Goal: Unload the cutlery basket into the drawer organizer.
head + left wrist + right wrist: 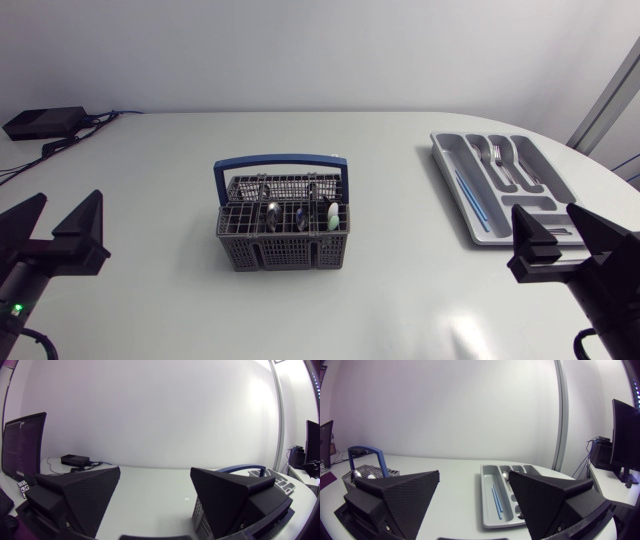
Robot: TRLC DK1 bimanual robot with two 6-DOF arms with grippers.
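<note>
Head view: basket (283, 222) w/ blue handle sits mid-table (400, 300), spoons (272, 210) upright inside. Organizer (447, 160) lies at the right, holding forks (497, 160) & blue sticks (470, 195). Left gripper (63, 200) is near the left edge, fingers apart, well apart from the basket. Right gripper (550, 215) is just beside the organizer's near end, fingers apart, nothing held.

Left wrist view: left gripper (155, 485) spread wide, only bare table betw. fingers; basket (198, 512) is ahead & off to its right side, partly hidden behind the right finger.

Right wrist view: right gripper (475, 485) spread, organizer (487, 505) straight ahead betw. the fingers, not touched; basket (367, 471) farther off past the left finger.
</note>
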